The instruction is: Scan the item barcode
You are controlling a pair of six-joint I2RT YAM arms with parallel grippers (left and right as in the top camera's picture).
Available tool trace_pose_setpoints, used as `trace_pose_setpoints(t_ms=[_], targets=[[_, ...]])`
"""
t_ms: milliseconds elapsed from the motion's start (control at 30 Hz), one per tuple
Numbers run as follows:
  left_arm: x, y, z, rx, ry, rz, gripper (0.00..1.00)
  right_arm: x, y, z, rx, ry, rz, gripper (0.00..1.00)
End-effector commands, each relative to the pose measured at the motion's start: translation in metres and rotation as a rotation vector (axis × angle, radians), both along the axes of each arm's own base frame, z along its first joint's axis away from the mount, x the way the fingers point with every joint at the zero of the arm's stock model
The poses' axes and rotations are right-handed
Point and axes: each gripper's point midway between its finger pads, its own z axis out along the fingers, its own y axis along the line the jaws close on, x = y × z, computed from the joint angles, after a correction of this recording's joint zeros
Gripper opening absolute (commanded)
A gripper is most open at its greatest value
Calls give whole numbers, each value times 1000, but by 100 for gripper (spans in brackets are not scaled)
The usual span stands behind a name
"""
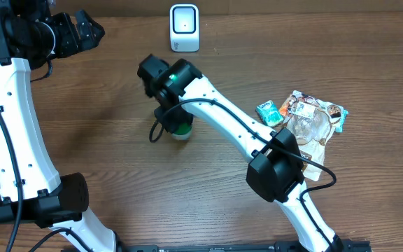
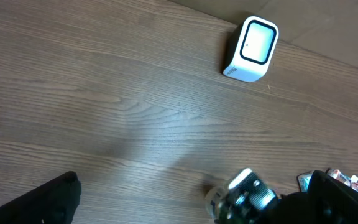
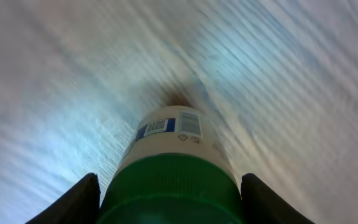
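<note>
The bottle (image 1: pixel 181 130) is stood upright on the bench (image 1: pixel 117 175), a bit left of centre in the overhead view. It's straddled from above by the right fingers (image 3: pixel 73 202), one on each side of the green cap. They're seen right up against the cap, and it's pinched between them.

Going in at the cap makes sense. The barcode (image 3: pixel 190 123) on the white label lower down is left uncovered, so it can be shown to the scanner (image 1: pixel 185 28) parked at the top middle.

The left fingers (image 2: pixel 42 202) are spread with nothing between them and kept up in the top left corner, well out of the way.

A heap of snack packets (image 1: pixel 306 119) is piled at the right of the frame, well apart from the bottle. Only bare bench is seen between bottle and scanner, so nothing is blocked. The bottle will probably need tilting so the label is faced at the window.
</note>
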Motion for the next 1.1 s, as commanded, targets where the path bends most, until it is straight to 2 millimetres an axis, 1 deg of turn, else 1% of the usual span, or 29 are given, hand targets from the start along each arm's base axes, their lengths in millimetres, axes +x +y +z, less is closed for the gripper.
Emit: trace_pose_setpoints(t_ms=[0, 67, 133, 167, 233, 267, 333, 467, 500, 600, 633, 700, 733, 767, 800, 867, 900, 933, 967, 1000, 1033, 1067], targets=[[0, -3, 2, 1, -5, -4, 99, -13, 16, 12, 62, -13, 479, 24], [0, -2, 2, 1, -5, -3, 100, -16, 18, 12, 76, -11, 565, 24], [0, -2, 2, 1, -5, -3, 100, -17, 15, 7, 68, -6, 627, 26], [0, -2, 2, 1, -5, -3, 100, -17, 11, 4, 63, 5, 650, 29], [0, -2, 2, 1, -5, -3, 100, -14, 4, -1, 58, 18, 659, 30], [0, -2, 2, 1, -5, -3, 100, -11, -4, -7, 49, 34, 642, 34], [0, -2, 2, 1, -5, -3, 99, -8, -12, -13, 41, 50, 624, 34], [0, -2, 2, 1, -5, -3, 100, -1, -31, -29, 26, 87, 589, 40], [0, -2, 2, 1, -5, -3, 100, 0, -36, -33, 21, 94, 611, 41], [0, -2, 2, 1, -5, -3, 100, 1, -40, -35, 18, 91, 678, 44], [0, -2, 2, 1, -5, -3, 100, 1, -40, -35, 18, 87, 700, 48], [0, -2, 2, 1, -5, -3, 100, 2, -38, -34, 20, 76, 726, 65], [0, -2, 2, 1, -5, -3, 100, 3, -37, -34, 22, 71, 725, 70], [0, -2, 2, 1, -5, -3, 100, 4, -36, -30, 26, 62, 711, 87], [0, -2, 2, 1, -5, -3, 100, 6, -35, -28, 28, 58, 699, 90], [0, -2, 2, 1, -5, -3, 100, 11, -30, -12, 44, 30, 623, 100], [0, -2, 2, 1, -5, -3, 100, 15, -28, -3, 54, 16, 580, 100], [0, -2, 2, 1, -5, -3, 100, 19, -25, 10, 72, -4, 509, 100], [0, -2, 2, 1, -5, -3, 100, 22, -23, 17, 81, -12, 466, 100], [0, -2, 2, 1, -5, -3, 100, 27, -21, 33, 105, -29, 341, 100], [0, -2, 2, 1, -5, -3, 100, 30, -20, 41, 117, -38, 266, 100], [0, -2, 2, 1, -5, -3, 100, 35, -20, 59, 150, -44, 94, 100]])
